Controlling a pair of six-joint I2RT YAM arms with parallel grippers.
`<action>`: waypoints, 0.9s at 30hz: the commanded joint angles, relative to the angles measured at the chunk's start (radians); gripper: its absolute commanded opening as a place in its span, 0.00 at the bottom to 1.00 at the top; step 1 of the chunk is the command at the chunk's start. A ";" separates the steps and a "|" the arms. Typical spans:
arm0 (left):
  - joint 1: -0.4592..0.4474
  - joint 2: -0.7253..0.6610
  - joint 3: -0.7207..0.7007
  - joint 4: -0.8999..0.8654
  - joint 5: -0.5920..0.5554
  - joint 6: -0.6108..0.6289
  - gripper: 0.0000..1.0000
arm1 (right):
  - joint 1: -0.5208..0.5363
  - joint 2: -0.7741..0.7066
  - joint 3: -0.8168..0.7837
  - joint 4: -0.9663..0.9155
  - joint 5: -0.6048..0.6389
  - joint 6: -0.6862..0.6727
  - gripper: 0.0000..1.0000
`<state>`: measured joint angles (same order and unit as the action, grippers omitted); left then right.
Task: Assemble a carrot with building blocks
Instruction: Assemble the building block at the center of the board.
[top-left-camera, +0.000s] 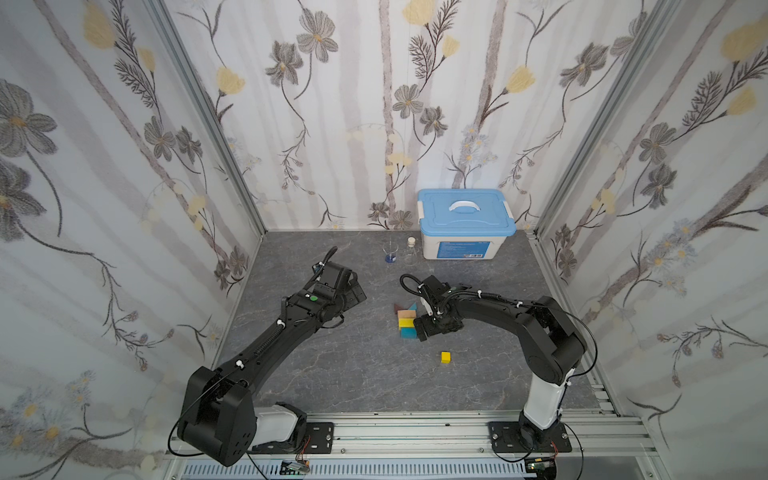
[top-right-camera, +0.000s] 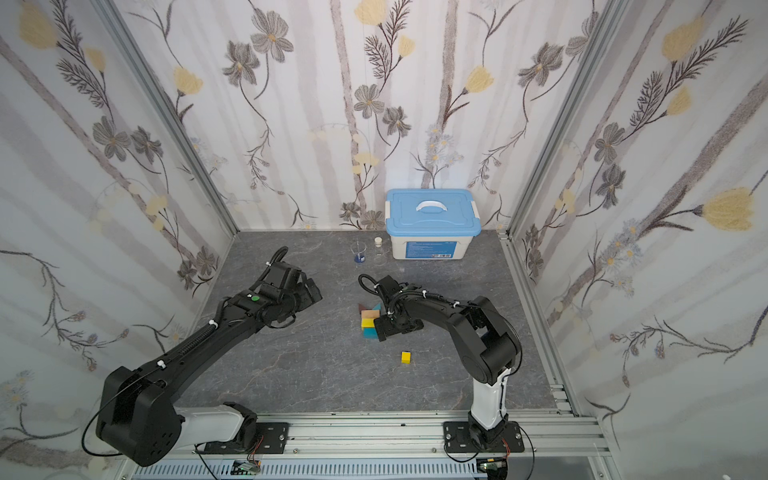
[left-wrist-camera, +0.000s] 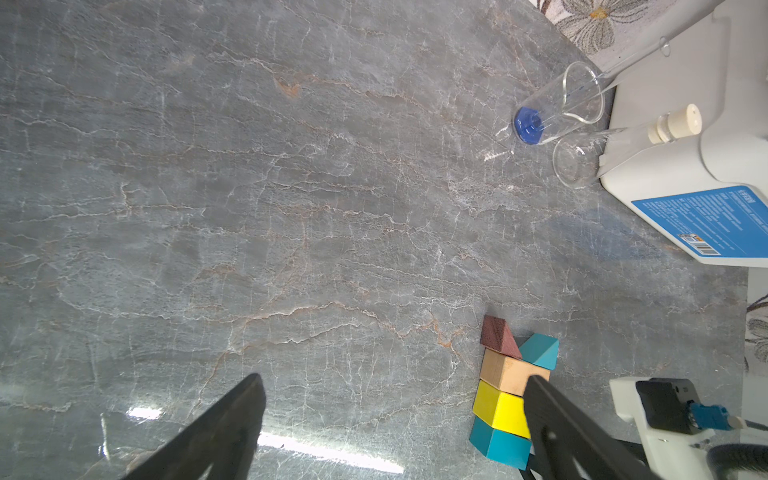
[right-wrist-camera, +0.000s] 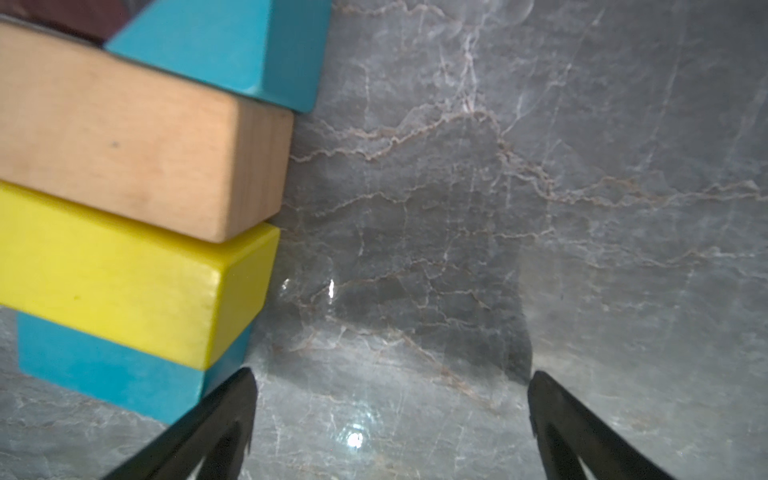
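Observation:
The carrot lies flat mid-table: maroon triangle (top-left-camera: 398, 308) and teal triangle (top-left-camera: 412, 307) at the far end, then tan bar (top-left-camera: 405, 314), yellow bar (top-left-camera: 406, 323) and teal bar (top-left-camera: 408, 333), pressed side by side. The small yellow cube (top-left-camera: 445, 356) sits apart, nearer the front and to the right. My right gripper (top-left-camera: 422, 330) hovers low just right of the bars, open and empty; in the right wrist view (right-wrist-camera: 392, 374) one finger is beside the teal bar (right-wrist-camera: 104, 374). My left gripper (top-left-camera: 357, 293) is open, empty, left of the stack (left-wrist-camera: 395, 378).
A blue-lidded white box (top-left-camera: 465, 224) stands at the back wall. A glass beaker (top-left-camera: 390, 253) with a blue bottom and a stoppered flask (top-left-camera: 410, 251) stand just left of it. Patterned walls close in three sides.

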<state>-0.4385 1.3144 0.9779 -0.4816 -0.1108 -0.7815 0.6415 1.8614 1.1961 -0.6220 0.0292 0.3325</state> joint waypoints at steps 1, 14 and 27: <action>0.001 0.003 0.007 0.009 -0.003 0.007 1.00 | 0.000 -0.002 0.005 -0.009 0.001 0.012 1.00; 0.001 -0.004 0.006 0.009 -0.002 0.010 1.00 | -0.019 -0.094 -0.030 -0.029 0.083 0.035 1.00; -0.003 -0.010 -0.011 0.036 0.042 0.012 1.00 | 0.066 -0.356 -0.221 -0.144 0.023 0.125 0.95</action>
<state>-0.4397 1.3148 0.9787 -0.4667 -0.0746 -0.7654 0.6907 1.5471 1.0214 -0.7147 0.0475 0.3897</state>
